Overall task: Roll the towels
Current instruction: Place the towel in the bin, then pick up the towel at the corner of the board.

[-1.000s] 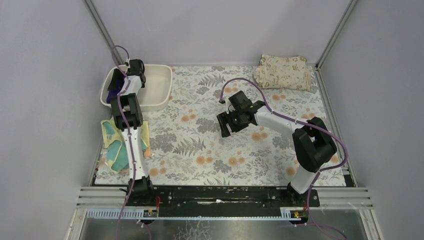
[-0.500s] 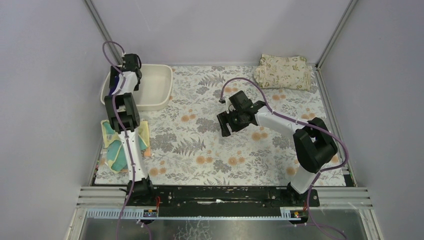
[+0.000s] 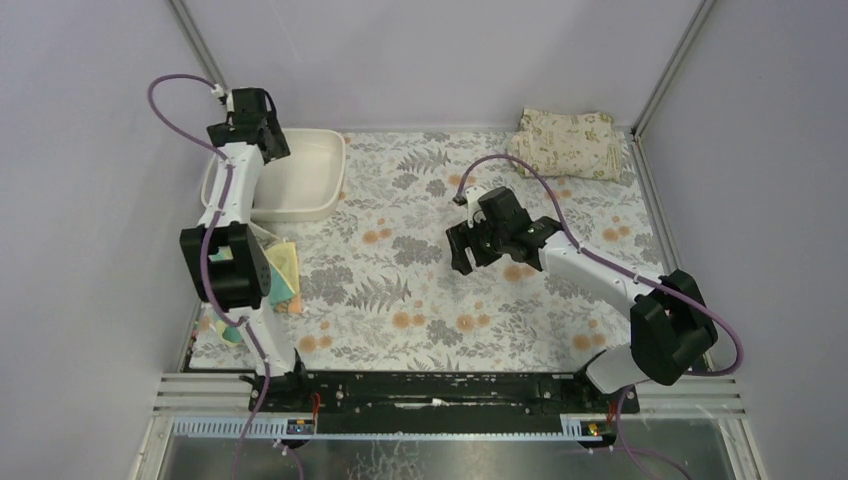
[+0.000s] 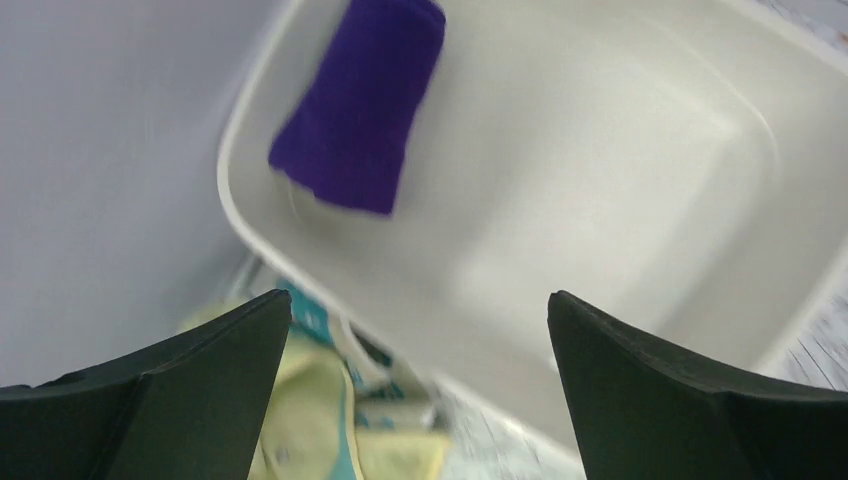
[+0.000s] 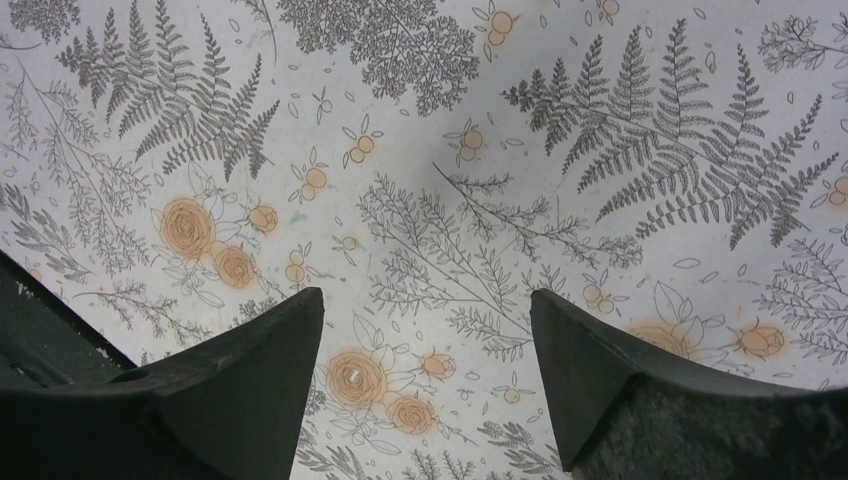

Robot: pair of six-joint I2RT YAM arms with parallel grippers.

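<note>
Lifting away, jaws spread and empty, the left gripper (image 4: pixel 420 300) leaves the rolled dark purple towel (image 4: pixel 360 110) in the white plastic tub (image 4: pixel 640 150) (one seemingly finished); right gripper (image 5: pixel 427 295) likewise unclenched.

A white basin (image 3: pixel 312 172) sits upper left on the fern-printed tablecloth (image 3: pixel 420 300); a folded beige leaf-print cloth (image 3: pixel 567 143) lies upper right.

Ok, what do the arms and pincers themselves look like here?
Both the left arm and right arm are white tubular links with bulky black joints. A purple cable loops along each. The left pincer and right pincer each have two dark, wedge-shaped fingers.
</note>
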